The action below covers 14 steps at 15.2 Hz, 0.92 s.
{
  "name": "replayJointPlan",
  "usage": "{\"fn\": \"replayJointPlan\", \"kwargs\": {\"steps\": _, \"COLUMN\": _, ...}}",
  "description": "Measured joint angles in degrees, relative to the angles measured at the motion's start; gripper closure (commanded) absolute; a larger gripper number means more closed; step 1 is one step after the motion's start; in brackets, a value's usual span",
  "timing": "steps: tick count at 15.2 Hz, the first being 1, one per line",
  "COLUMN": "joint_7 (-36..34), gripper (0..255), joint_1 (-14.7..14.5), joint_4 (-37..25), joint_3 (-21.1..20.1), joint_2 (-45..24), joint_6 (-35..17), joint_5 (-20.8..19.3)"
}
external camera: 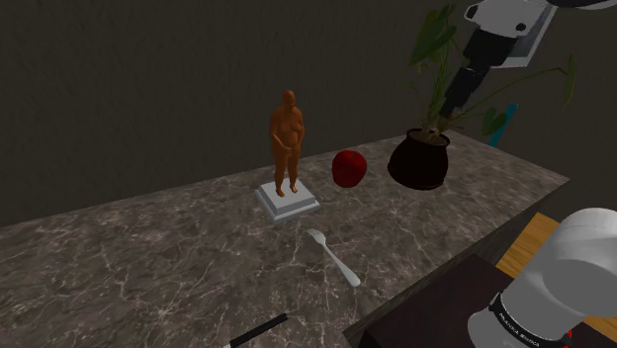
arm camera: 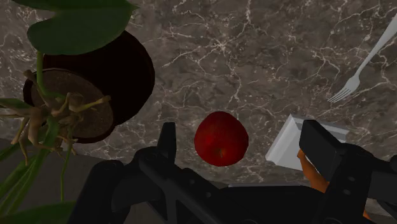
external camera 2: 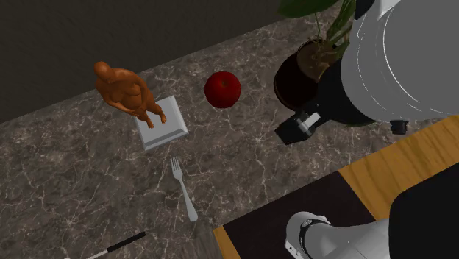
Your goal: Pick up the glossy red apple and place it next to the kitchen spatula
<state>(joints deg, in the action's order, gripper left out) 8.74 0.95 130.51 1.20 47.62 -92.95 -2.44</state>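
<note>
though apart, one apple, one fork

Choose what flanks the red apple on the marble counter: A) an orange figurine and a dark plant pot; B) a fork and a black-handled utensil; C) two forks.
A: in the shoulder view the apple sits between the orange figurine and the dark plant pot, while the fork lies apart, nearer the camera.

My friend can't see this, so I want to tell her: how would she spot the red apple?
Find the dark marbled countertop. Near its back edge stand an orange figurine of a person on a pale square base and a dark round pot with a leafy plant. The glossy red round apple sits between them, the only bright red, ball-shaped thing.
</note>
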Motion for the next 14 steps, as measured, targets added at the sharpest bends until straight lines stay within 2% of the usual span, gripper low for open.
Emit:
{"fn": "replayJointPlan", "kwargs": {"steps": 3, "joint_7": 0.2, "gripper": 0, "joint_1": -0.2, "joint_4": 1.9, "joint_3": 0.2, "joint_2": -0.5, "joint_6": -3.1, "joint_5": 0.1}}
{"fn": "replayJointPlan", "kwargs": {"steps": 8, "joint_7": 1.4, "gripper": 0, "joint_1": -1.2, "joint_4": 7.7, "joint_3": 0.9, "joint_2": -3.7, "joint_6": -15.3, "joint_5": 0.7}}
{"fn": "replayJointPlan", "kwargs": {"steps": 14, "joint_7": 3.3, "gripper": 0, "joint_1": -2.7, "joint_4": 11.6, "joint_3": 1.9, "joint_2": -11.6, "joint_6": -31.2, "joint_5": 1.9}}
